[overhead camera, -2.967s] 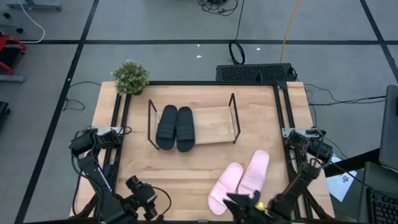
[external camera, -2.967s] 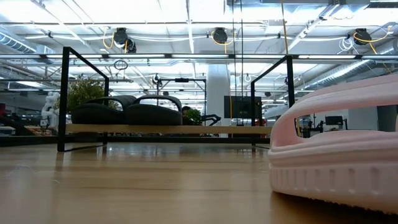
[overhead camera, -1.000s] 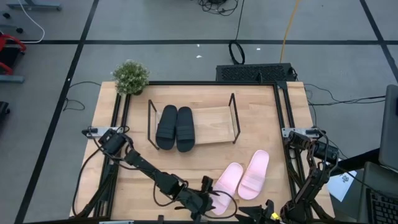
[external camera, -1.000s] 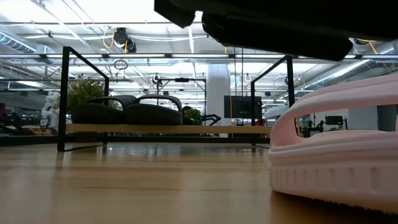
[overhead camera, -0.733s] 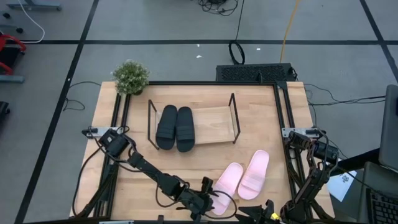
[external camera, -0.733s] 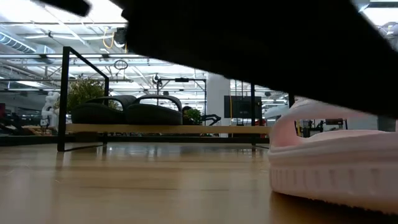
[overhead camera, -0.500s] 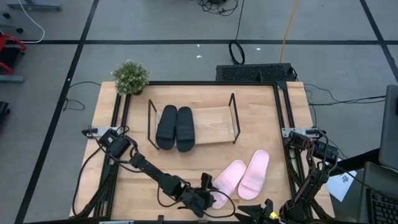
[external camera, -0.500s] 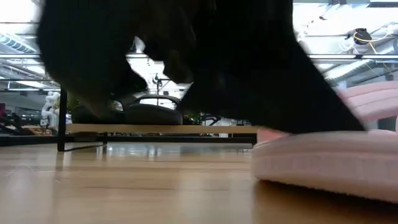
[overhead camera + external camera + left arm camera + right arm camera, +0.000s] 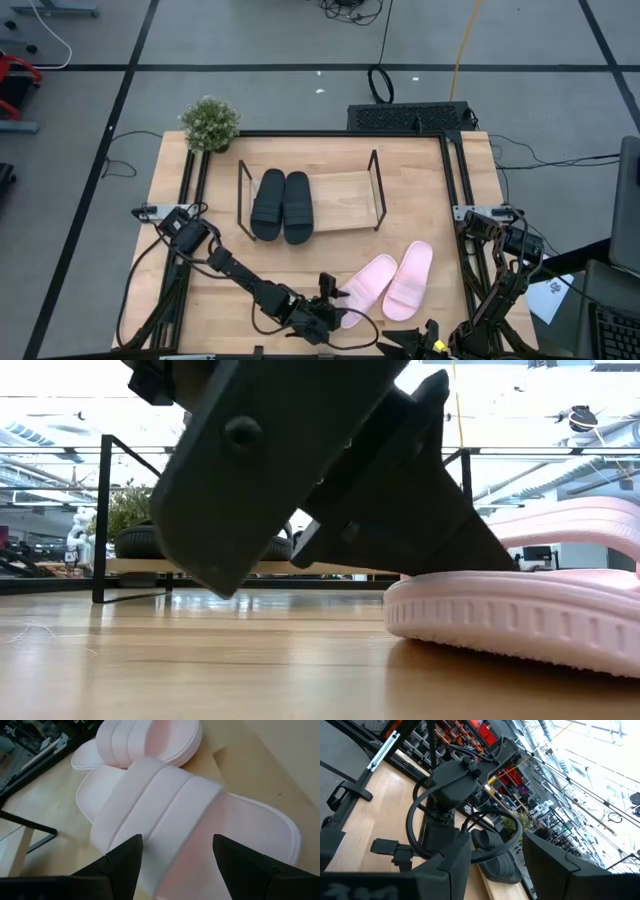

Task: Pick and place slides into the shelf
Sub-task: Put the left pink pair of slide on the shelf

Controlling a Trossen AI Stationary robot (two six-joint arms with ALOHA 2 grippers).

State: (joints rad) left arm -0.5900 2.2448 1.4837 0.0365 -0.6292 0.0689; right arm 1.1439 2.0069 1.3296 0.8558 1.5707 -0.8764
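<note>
Left claw [image 9: 336, 300] spread wide astride the nearer pink slide [image 9: 366, 288], strap between its fingers

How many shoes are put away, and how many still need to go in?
Done: the black slides sit on the shelf. In hand: the left hand, open, straddles the strap of the nearer pink slide, not lifted yet. Left: both pink slides, this one and the farther pink slide, still lie on the table. Right arm waits.
</note>
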